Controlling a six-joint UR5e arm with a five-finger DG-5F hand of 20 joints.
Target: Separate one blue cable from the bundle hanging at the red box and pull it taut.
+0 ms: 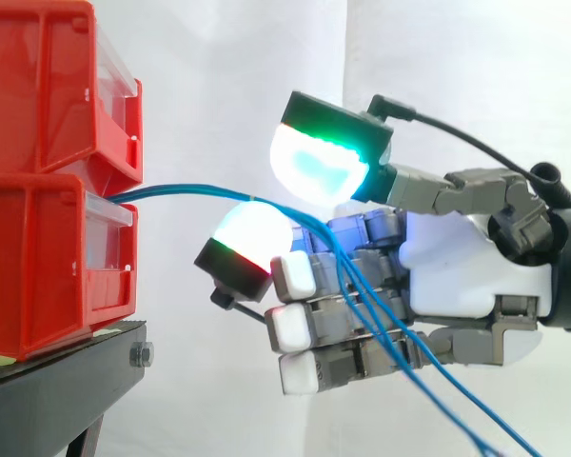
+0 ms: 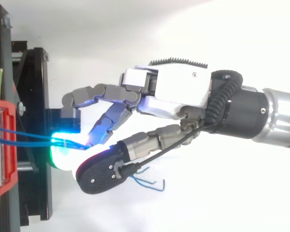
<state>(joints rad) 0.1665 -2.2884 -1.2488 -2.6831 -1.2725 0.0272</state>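
Observation:
Several thin blue cables (image 1: 181, 190) leave the front of the lower red bin (image 1: 38, 267) as one bundle. They arch to the right, lie over a glowing white-green fingertip (image 1: 252, 233), then fall across the hand (image 1: 457, 271) towards the lower right. A thumb pad (image 1: 319, 162) glowing cyan-green hovers just above the bundle, with a small gap to the lower pad. The other fingers are bent below, with the cables running in front of them. In the top view the cables (image 2: 29, 137) reach the lit fingertip (image 2: 63, 145), and their loose ends (image 2: 147, 182) show under the hand (image 2: 174, 92).
A second red bin (image 1: 38, 86) is stacked on the lower one. Both stand on a black stand (image 1: 57, 381) at the left, before a white curtain. The arm (image 2: 275, 116) comes in from the right.

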